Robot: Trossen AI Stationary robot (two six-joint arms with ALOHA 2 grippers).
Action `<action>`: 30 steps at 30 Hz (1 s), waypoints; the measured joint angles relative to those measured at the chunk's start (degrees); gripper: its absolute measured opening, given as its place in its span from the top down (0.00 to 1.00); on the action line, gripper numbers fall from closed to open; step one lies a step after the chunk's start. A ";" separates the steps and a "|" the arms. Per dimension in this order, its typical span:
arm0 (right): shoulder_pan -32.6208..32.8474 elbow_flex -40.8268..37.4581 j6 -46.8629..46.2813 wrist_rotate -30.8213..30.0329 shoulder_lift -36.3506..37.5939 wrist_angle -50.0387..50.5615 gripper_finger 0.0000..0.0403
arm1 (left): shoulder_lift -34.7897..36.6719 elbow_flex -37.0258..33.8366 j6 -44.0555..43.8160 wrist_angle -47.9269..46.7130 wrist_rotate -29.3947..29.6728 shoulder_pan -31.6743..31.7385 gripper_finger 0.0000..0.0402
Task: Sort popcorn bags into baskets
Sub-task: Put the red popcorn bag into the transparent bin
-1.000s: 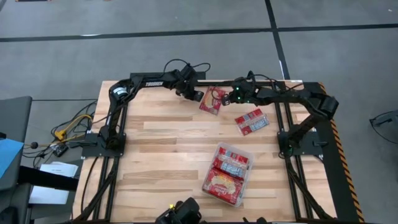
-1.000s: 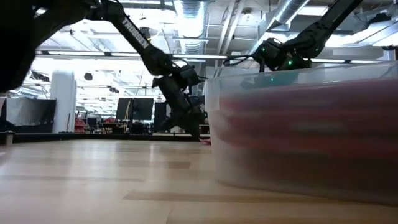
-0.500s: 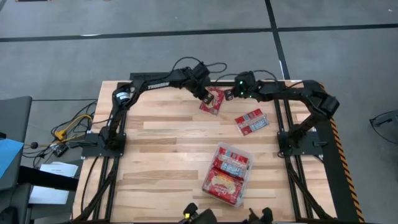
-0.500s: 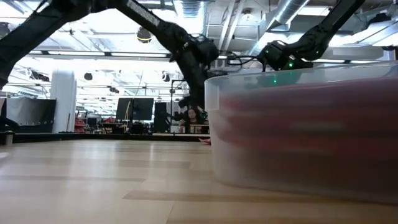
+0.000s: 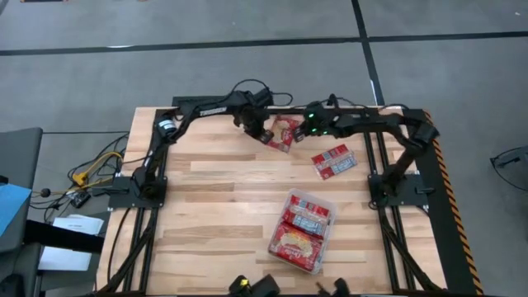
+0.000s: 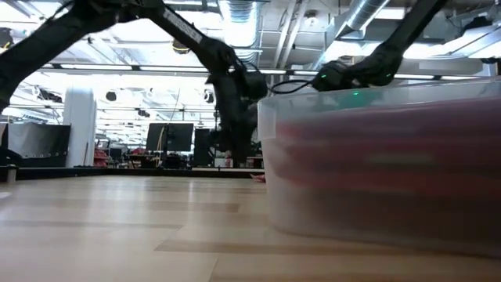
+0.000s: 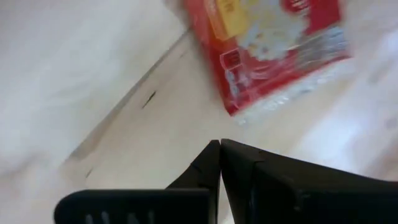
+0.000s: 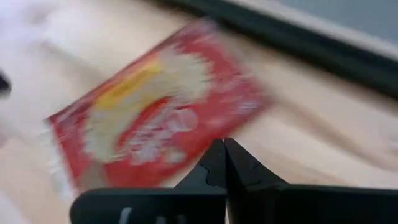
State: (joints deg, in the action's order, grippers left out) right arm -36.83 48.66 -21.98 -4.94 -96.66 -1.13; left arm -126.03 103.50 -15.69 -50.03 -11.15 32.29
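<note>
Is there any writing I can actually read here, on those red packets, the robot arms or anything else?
Left arm: a pale printed word along the link, TROSSEN.
Popcorn bag between the grippers: printing blurred in both wrist views, unreadable.
Bag lying apart: label patches too small to read.
Bags in the clear tray: print too small to read.

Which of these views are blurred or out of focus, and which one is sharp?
The high view is sharp across the table. In the low view the clear basket stands close and soft, while the room behind is clearer. The left wrist view smears its popcorn bag with motion blur; the right wrist view blurs the same bag likewise, above the shut right gripper.
</note>
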 joint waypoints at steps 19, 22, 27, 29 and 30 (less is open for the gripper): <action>16.74 15.77 0.04 -1.13 -15.06 11.57 0.96 | 17.78 0.02 8.63 -11.94 8.27 4.03 1.00; 20.29 15.63 0.01 1.02 -13.16 12.47 0.98 | 18.17 0.02 10.41 -12.31 5.91 4.50 1.00; 22.22 15.54 -0.35 1.12 -8.12 13.19 0.96 | 18.30 -2.69 10.14 -9.72 -3.78 4.69 1.00; 22.18 15.54 -2.74 0.58 -4.67 14.99 0.90 | 18.30 -5.19 9.04 -7.77 -8.69 4.45 1.00; 22.16 15.57 -4.71 0.17 -2.96 16.46 0.87 | 18.30 -6.58 8.54 -6.59 -10.58 4.32 1.00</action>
State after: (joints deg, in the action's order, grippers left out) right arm -14.67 64.23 -26.69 -4.77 -99.62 15.33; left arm -107.72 96.93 -7.16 -56.62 -21.73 36.61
